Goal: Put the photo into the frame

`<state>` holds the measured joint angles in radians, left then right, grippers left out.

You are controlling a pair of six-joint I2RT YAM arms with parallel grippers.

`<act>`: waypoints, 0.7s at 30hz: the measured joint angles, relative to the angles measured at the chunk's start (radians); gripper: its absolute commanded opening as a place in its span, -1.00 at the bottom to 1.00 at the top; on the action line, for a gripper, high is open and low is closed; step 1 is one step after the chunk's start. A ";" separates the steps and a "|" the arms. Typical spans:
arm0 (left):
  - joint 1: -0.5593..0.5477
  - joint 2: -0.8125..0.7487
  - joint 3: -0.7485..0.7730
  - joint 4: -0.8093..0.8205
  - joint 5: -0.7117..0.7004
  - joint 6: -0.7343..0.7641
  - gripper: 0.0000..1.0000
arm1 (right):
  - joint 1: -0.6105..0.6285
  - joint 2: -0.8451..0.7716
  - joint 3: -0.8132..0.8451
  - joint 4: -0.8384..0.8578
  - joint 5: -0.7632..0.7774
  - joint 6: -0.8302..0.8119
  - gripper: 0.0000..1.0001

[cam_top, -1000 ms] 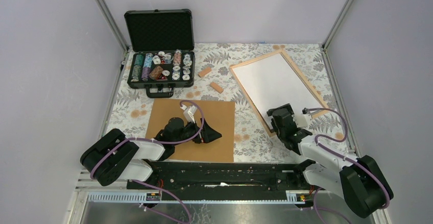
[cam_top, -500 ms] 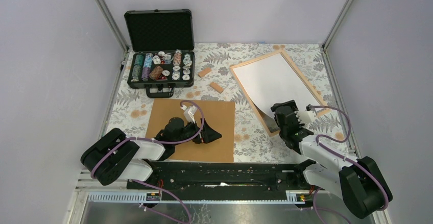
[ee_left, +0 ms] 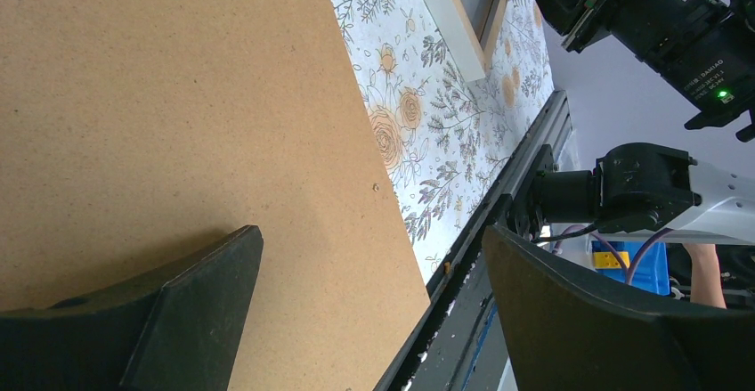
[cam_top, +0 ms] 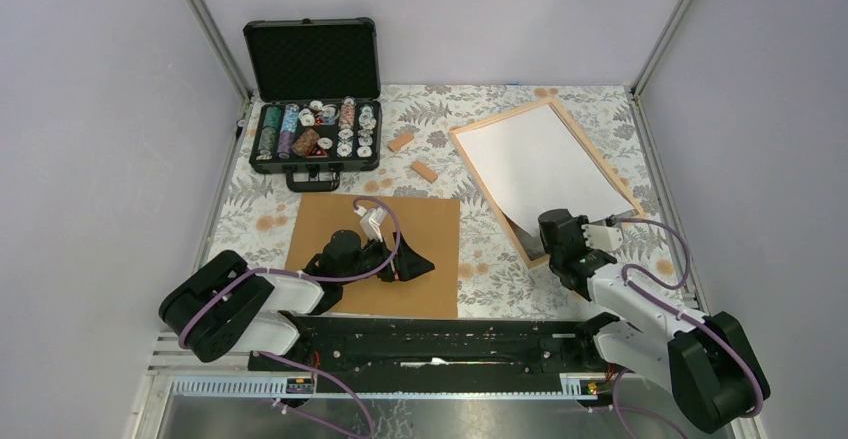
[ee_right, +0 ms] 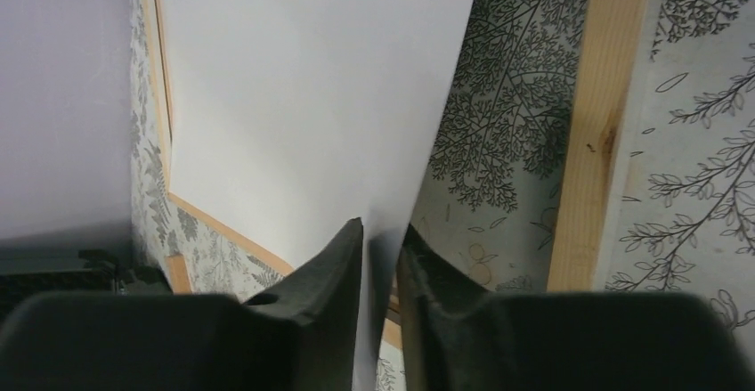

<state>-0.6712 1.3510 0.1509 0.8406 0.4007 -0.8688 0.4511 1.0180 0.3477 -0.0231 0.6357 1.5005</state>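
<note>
Presently, the photo (cam_top: 545,159) white back up, far end lying inside the frame (cam_top: 500,115), near edge raised above the frame's near corner, pinched in the narrow-set right gripper (ee_right: 381,240), left gripper (ee_left: 369,248) spread wide over brown backing board (cam_top: 430,219) left of the frame, patterned tablecloth (cam_top: 485,249) showing between board and frame.

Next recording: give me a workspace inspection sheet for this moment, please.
Surface: floral-patterned table; no spills seen.
Job's things: photo lies white back up inside the frame, with its near corner lifted.
Clutter: brown backing board; two wooden blocks; open chip case at the far left.
Grippers: right gripper shut on the photo's edge; left gripper open over the backing board.
Cables: purple cables looped along both arms.
Surroundings: plain walls; a person's arm and a blue bin beside the table.
</note>
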 measured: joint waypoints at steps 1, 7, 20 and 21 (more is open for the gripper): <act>0.000 0.000 0.000 0.000 0.000 0.000 0.97 | 0.000 -0.002 0.000 -0.009 0.001 0.010 -0.68; 0.000 0.000 0.000 0.000 0.000 0.000 0.97 | -0.001 -0.031 0.007 -0.041 0.015 0.007 -1.00; 0.000 0.000 0.000 0.000 0.000 0.000 0.97 | 0.000 -0.127 0.023 0.050 0.063 -0.248 -1.00; 0.000 0.000 0.000 0.000 0.000 0.000 0.97 | 0.000 -0.129 0.016 0.060 0.062 -0.254 -1.00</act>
<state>-0.6712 1.3514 0.1509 0.8406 0.4007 -0.8688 0.4507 0.8890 0.3641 0.0372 0.6979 1.2465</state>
